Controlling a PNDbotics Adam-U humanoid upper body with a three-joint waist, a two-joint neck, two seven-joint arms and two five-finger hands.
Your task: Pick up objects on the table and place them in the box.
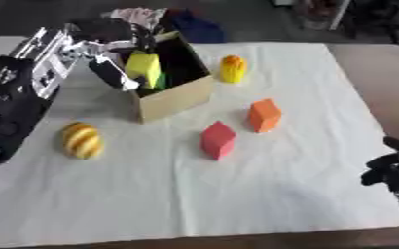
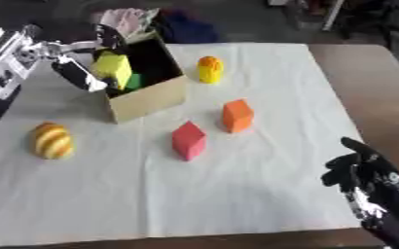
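An open cardboard box [image 1: 179, 100] with a dark inside stands at the back left of the white cloth. My left hand [image 1: 111, 68] reaches over its left rim, fingers and thumb curled round a yellow block [image 1: 143, 67] held in the box's opening. Something green [image 1: 161, 80] lies inside, under the block. On the cloth lie a red block [image 1: 218, 140], an orange block [image 1: 264, 115], a yellow and orange rounded toy [image 1: 232, 68] right of the box, and a striped yellow oval [image 1: 82, 140] at the left. My right hand [image 2: 362, 174] hovers open at the lower right corner.
The white cloth [image 1: 237, 194] covers most of the table; bare brown table [image 1: 382, 73] shows at the right. A heap of pink and dark blue fabric [image 1: 165, 19] lies just behind the box.
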